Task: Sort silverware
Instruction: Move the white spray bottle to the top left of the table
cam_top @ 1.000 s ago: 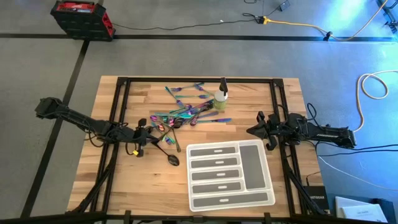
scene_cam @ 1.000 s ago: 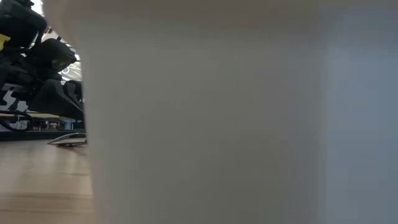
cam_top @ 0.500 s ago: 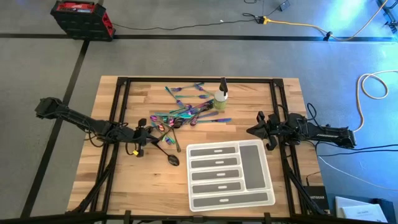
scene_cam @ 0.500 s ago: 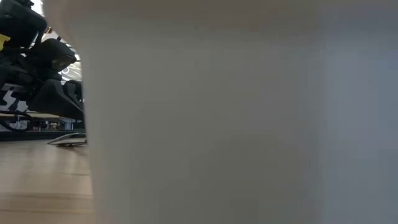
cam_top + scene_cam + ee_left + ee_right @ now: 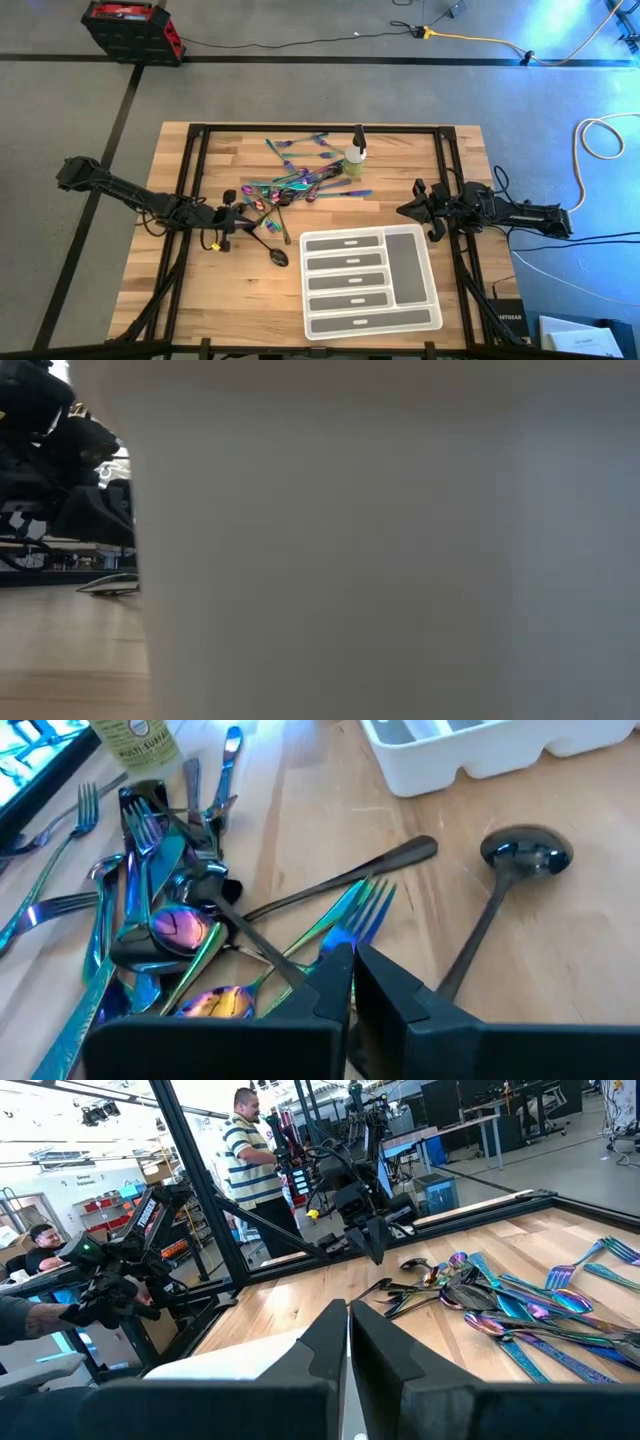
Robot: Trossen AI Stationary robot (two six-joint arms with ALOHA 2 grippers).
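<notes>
1. Two arms reach over the wooden surface (image 5: 200, 300). The left hand (image 5: 232, 215), fingers pressed together and holding nothing, sits low at the near edge of the silverware (image 5: 290, 185) pile. The right hand (image 5: 405, 210), likewise clenched and empty, waits well apart on the far side, just beside the white compartment tray (image 5: 425, 285).

2. Change over the last second: almost none. In the high view both arms, the pile and the tray lie as they did a second ago; only the dark arm (image 5: 70, 470) in the low view has shifted slightly. By this evidence sorting has not begun, and every tray compartment appears unfilled.

3. Location of the task's things: in the left wrist view the iridescent fork (image 5: 350, 920) lies directly ahead of the left hand's closed tips, with a black spoon (image 5: 525, 855) off to one side and the tangled heap of forks, spoons and knives beyond. A yellow-green spray bottle (image 5: 356, 160) stands at the pile's far edge.

4. Hidden or unclear: the low view is almost wholly blocked by a pale wall, probably the tray's side. Pieces in the heap overlap, so their count cannot be told. People (image 5: 250, 1150) stand in the room behind.
</notes>
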